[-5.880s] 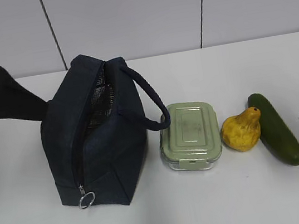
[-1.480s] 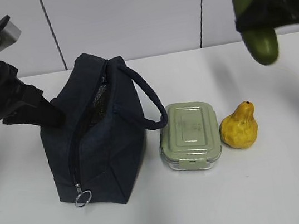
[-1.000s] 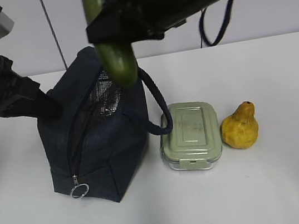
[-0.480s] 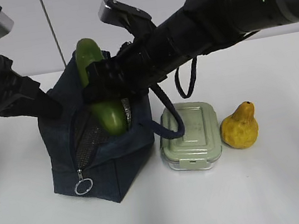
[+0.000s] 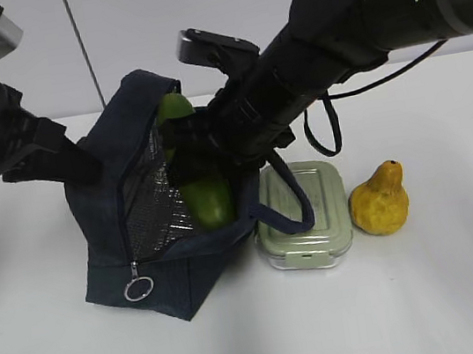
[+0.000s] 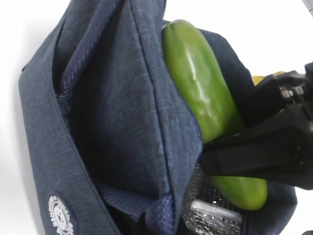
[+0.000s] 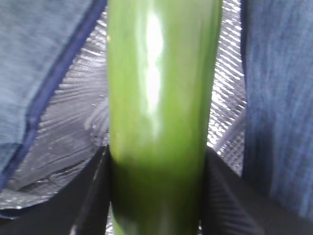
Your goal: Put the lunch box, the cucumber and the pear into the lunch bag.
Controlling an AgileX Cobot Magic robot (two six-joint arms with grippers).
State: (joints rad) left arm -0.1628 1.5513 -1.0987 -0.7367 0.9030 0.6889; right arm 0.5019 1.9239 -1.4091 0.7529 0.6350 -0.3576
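The right gripper (image 5: 203, 160) is clenching its fingers (image 7: 98, 196) around the middle of the smooth, firm, probably slippery cucumber (image 5: 209, 199), lowering it inside the soft lunch bag (image 5: 101, 193); the left gripper is shut on the bag's rim.

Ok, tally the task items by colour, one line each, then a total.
Green: 2, the cucumber going into the bag and the pale green lunch box
Yellow: 1, the pear
Navy: 1, the lunch bag
Total: 4
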